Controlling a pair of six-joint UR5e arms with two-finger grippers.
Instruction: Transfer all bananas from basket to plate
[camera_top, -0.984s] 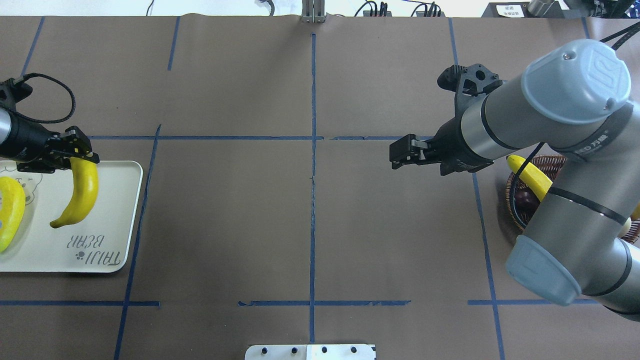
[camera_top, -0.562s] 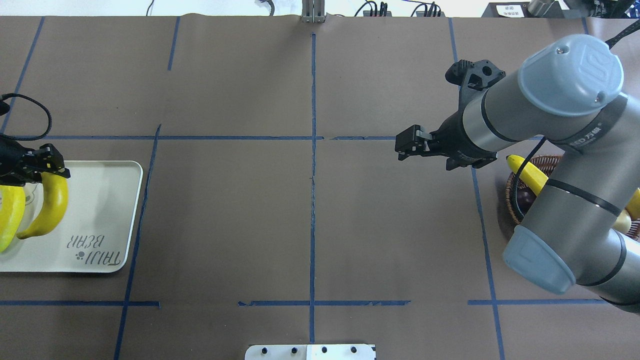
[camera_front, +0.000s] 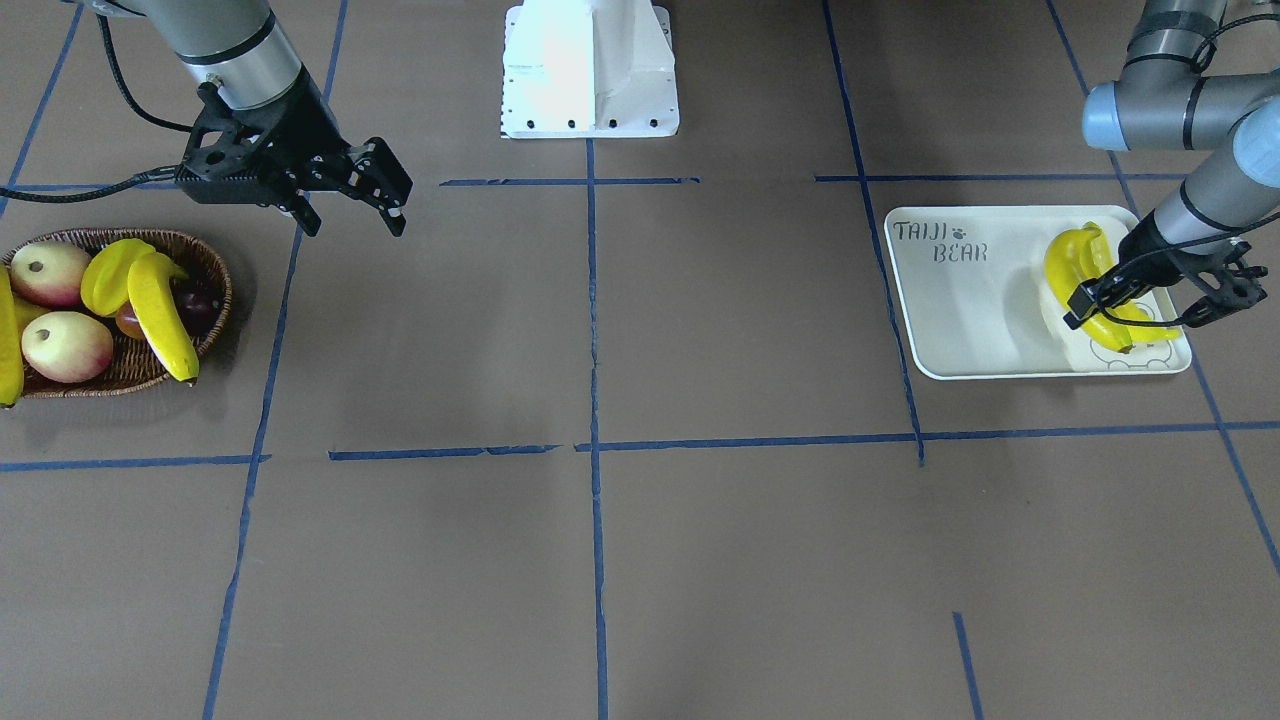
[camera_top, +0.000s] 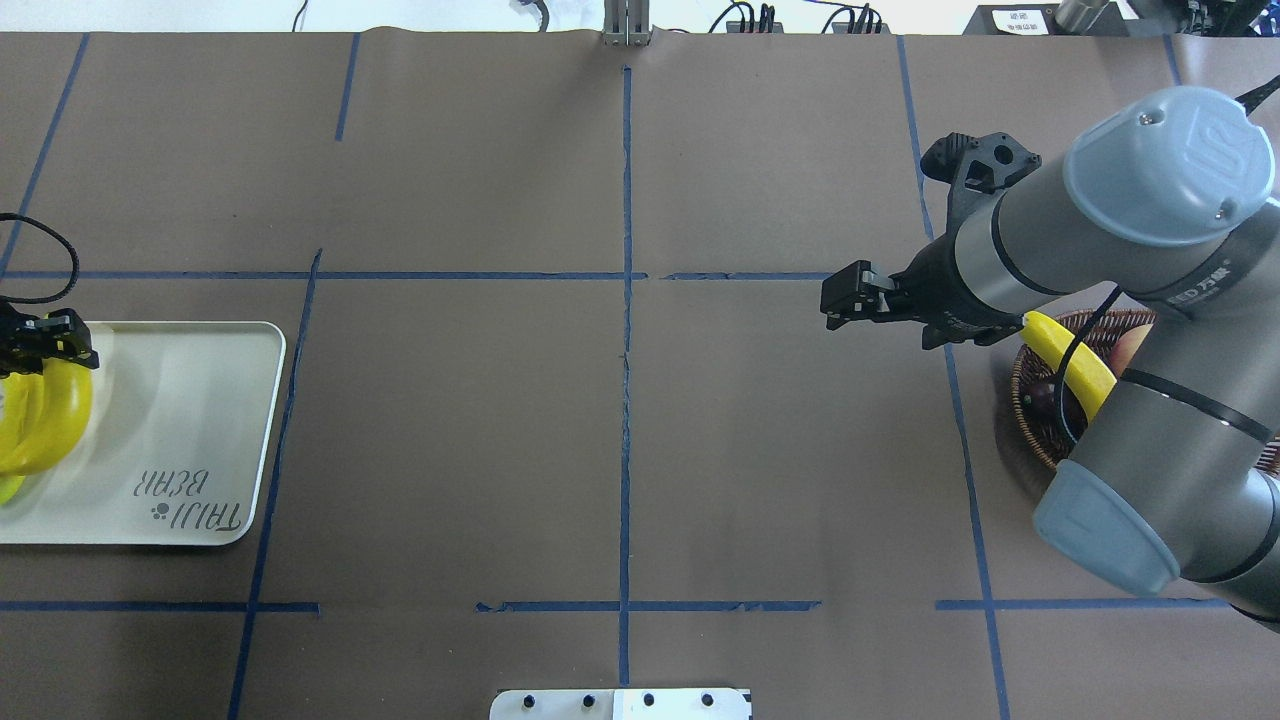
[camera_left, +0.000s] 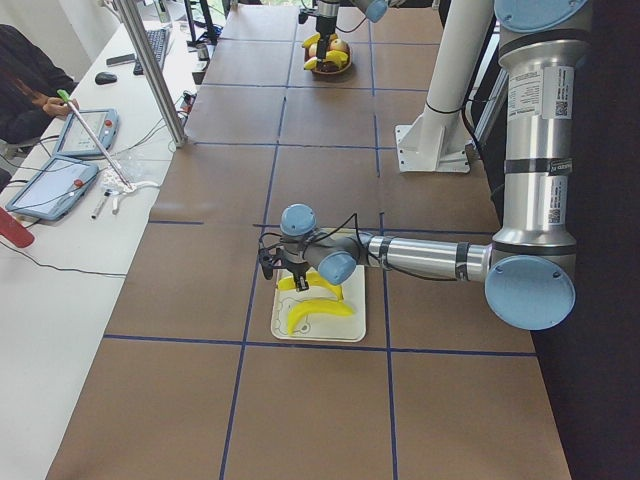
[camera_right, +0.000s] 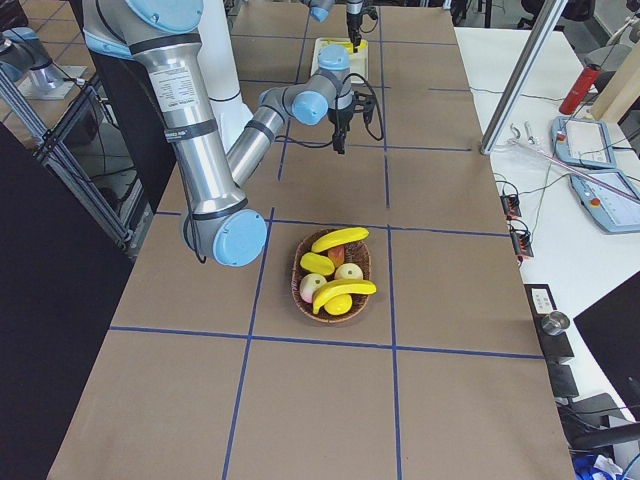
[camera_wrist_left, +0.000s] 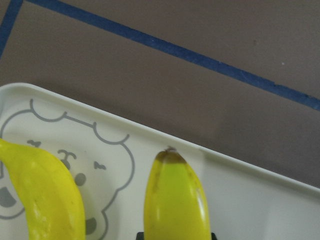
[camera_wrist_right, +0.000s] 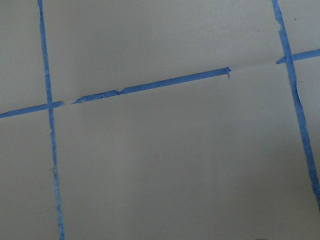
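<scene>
Left gripper (camera_top: 52, 342) pinches one end of a banana (camera_top: 68, 410) curving down beneath it over the plate (camera_top: 185, 400); right gripper (camera_front: 355, 222), jaws spread and empty, hovers near the basket (camera_front: 226, 290) to its right, whose remaining bananas (camera_front: 160, 315) look light, rigid and slick, best clamped mid-length.

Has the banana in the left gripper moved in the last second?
Yes. The banana in the left gripper has shifted toward the overhead view's left, away from the plate's right rim.
</scene>
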